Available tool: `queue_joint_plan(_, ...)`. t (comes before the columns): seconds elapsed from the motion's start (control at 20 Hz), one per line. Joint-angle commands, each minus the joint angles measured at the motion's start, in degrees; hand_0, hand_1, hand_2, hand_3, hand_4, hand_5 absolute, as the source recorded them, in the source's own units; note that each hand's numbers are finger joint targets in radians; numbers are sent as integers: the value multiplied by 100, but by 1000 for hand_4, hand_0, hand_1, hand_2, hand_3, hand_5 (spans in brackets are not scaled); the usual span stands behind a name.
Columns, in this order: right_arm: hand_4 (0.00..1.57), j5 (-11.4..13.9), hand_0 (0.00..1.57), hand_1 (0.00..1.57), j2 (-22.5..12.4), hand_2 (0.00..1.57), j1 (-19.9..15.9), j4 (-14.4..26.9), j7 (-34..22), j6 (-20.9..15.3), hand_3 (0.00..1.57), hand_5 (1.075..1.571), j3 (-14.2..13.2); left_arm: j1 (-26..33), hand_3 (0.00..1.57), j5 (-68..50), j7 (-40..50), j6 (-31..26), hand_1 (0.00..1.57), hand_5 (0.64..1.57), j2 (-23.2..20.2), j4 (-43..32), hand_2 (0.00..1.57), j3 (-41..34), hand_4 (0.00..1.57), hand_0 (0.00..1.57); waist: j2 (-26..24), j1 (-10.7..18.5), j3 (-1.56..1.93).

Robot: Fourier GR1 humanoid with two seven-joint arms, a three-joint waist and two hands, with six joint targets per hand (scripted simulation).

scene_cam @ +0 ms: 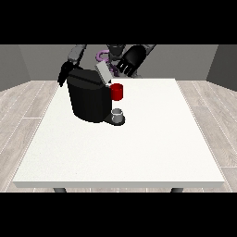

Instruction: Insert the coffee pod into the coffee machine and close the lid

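The coffee machine (88, 99) sits upper left on the table (139, 152), lid (102, 73) raised; both hands' (128, 62) finger states unclear; the lower frame lies open.

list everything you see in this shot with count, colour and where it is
table: 1, white, fills the middle of the view
coffee machine: 1, black, far left part of the table
lid: 1, grey, tilted up at the machine's top
red holder: 1, red, on the machine's front, above the cup
cup: 1, grey, on the machine's base
floor: wood planks, around the table
hand at the view's right: 1, black, above and behind the lid
hand at the view's left: 1, black, behind the machine's left edge
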State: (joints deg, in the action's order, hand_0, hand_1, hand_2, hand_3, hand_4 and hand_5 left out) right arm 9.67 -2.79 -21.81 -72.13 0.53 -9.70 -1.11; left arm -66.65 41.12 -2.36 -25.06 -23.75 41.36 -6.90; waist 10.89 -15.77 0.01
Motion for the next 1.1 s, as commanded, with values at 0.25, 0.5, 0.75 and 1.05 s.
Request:
queue_joint_plan(0.25, 100, 6, 0, 0, -84, 0, -498, -283, -347, 32, 0, 1571, -1, -519, 1247, 43, -74, 60, 1195, 1571, -309, -321, 1286, -177, 487, 1195, 546, -374, -2)
queue_joint_plan(0.5, 161, -64, 0, 0, -236, 0, -471, 37, 1, 46, 0, 1571, -228, -449, 1227, 126, -167, 68, 1186, 1571, -130, -235, 1256, -9, 472, 1186, 689, -95, 0)
queue_joint_plan(0.75, 33, 85, 0, 0, -3, 0, -233, -156, -145, -165, 0, 1571, -31, -272, 1217, 176, -275, 173, 1251, 1571, -123, -369, 1290, -4, 425, 1251, 496, -148, -1)
queue_joint_plan(1.05, 165, -29, 0, 0, -49, 0, -14, -115, -88, -55, 0, 1571, -102, -4, 1202, 157, -342, 155, 1192, 1571, 152, -397, 1248, 74, 420, 1192, 240, -69, -1)
